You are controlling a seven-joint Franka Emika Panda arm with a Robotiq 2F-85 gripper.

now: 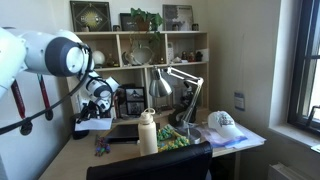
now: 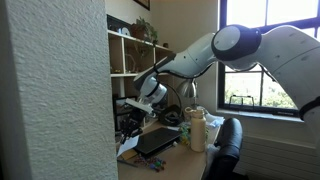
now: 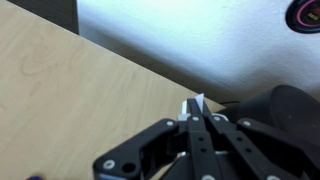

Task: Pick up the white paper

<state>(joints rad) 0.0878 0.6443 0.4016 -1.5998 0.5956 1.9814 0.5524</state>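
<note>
Over the wooden table [image 3: 60, 90] beneath the shelves [image 1: 140, 48], we see the claw [image 3: 196, 122] clamped shut on the white paper [image 3: 198, 100], apparently raised off the surface. We judge the pick essentially done.

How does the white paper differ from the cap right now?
The paper is a thin flat sheet; the cap is domed with a brim. The paper is pinched in the shut gripper, off the desk; the cap rests on pale papers. Both are white.
</note>
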